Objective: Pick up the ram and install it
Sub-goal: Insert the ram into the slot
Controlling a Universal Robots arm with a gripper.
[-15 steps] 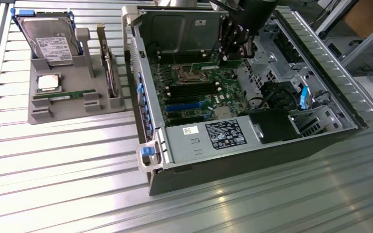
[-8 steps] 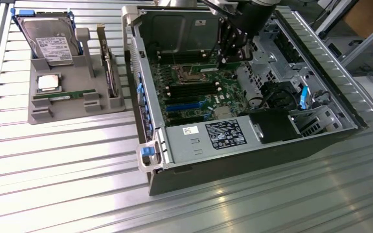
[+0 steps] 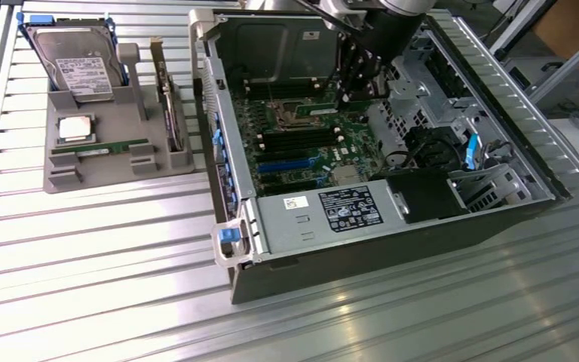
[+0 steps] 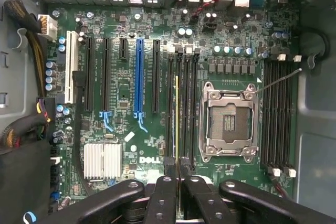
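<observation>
The slatted metal counter point(image 3: 99, 249) carries an open computer case point(image 3: 370, 256), lying on its side with the motherboard point(image 4: 126, 93) exposed. The empty processor socket point(image 4: 229, 124) at the board's middle serves as the reference point.

Well away from the socket, outside the case toward the exterior view's left, a grey holder point(image 3: 99, 162) has a second stick point(image 3: 93, 148) lying flat in it, untouched.

Just beside the socket, on the side facing the long expansion slots, is a bank of black memory slots point(image 4: 187, 108). The claw point(image 4: 178, 167) hangs over the end of that bank. Its fingers are clenched close together on the ram point(image 4: 177, 114), which is seen edge-on as a thin yellowish line running parallel to the slots and the socket's near edge.

By my reading, the pick-up is done and the ram has been brought to the right bank and lined up lengthwise with a slot. Whether its lower edge already touches the slot cannot be told. Nothing shows it pressed home, and the claw has not let go, so seating looks unfinished.
</observation>
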